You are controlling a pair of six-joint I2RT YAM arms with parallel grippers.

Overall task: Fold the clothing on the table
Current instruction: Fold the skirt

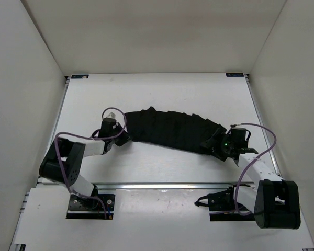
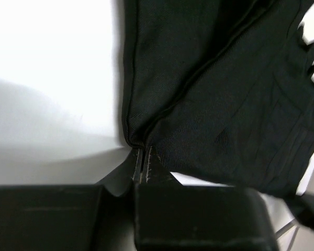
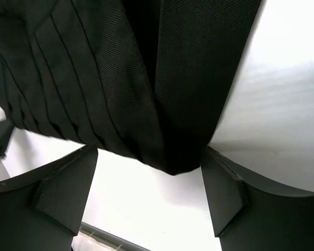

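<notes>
Both clothing [image 1: 172, 128] ends attended: left gripper [image 2: 143, 164] clamped on left corner; right gripper [image 3: 149, 157] spread wide, straddling right corner.

No words, numbers or signs can be read in any view. The cloth [image 1: 172, 130] is plain black, and the table [image 1: 162, 94] is plain white with no label to read.
</notes>
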